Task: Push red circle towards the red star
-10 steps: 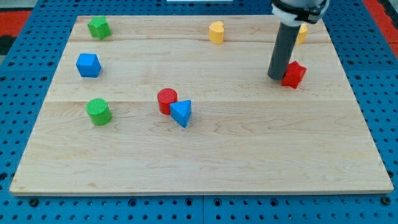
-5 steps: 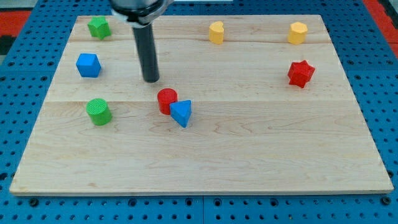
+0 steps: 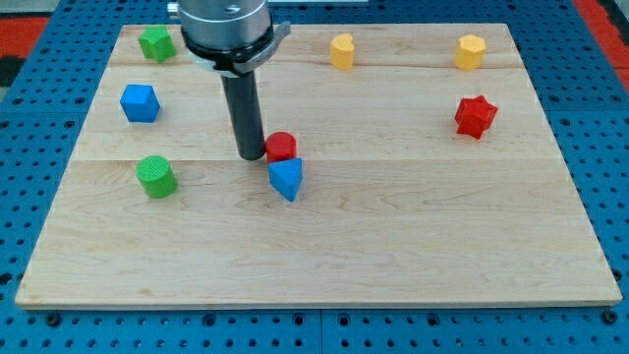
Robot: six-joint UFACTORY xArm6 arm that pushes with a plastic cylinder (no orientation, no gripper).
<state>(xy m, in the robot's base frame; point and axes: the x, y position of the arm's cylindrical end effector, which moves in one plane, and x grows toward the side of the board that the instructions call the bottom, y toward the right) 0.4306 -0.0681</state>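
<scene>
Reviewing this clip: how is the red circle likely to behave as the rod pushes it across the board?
The red circle looks short and flat-bottomed, so it should slide, not tip. My tip sits against its left side, so an off-centre push may make it curl away. The blue triangle lies just below it and might get nudged.

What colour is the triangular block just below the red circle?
Blue: the triangle shows clearly in the camera view, beside the red circle.
</scene>
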